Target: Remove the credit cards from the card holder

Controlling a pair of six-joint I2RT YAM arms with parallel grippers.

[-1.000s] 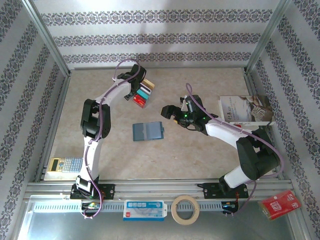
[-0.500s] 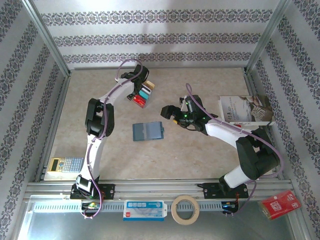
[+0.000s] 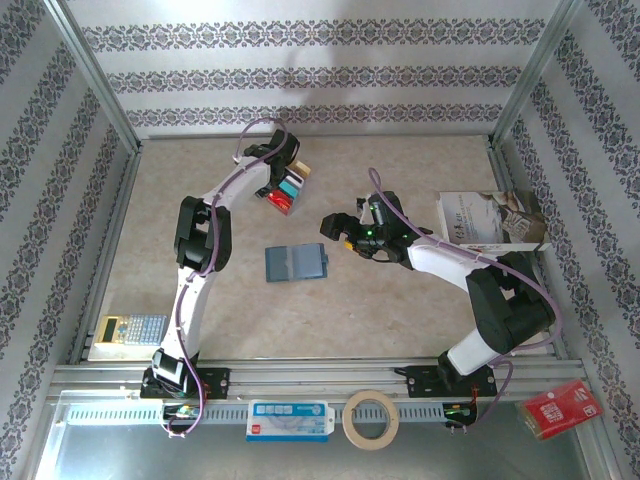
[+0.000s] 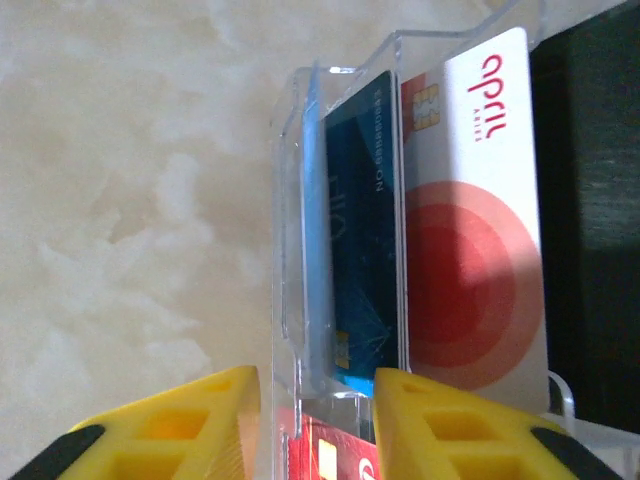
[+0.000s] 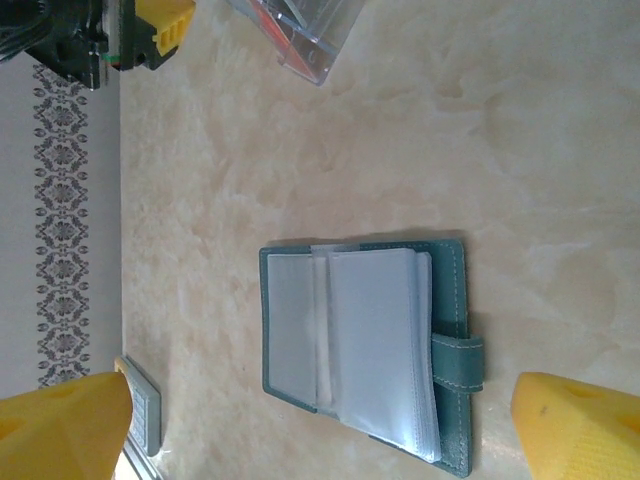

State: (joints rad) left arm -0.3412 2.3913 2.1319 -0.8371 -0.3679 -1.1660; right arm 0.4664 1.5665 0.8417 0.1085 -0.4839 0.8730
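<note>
At table (image 3: pixel 400 310) centre: wallet (image 5: pixel 360 340), slate-blue stitched leather, lying open, tab out. Its clear floppy sleeves look empty, though a hidden card cannot be ruled out.

At back left: rack (image 4: pixel 285 300), clear rigid acrylic, slotted. It holds the cards (image 4: pixel 365 220) on edge: thin glossy plastic, pale blue, dark blue, white with red discs.

Left gripper (image 4: pixel 315 430): fingers apart, straddling the rack's outer slot, gripping nothing.

Right gripper (image 3: pixel 335 228): fingers wide apart, above the wallet's right side.

Step judged: taking a card out of the rack. Best lifted straight out, since the light rack may tip or slide.
</note>
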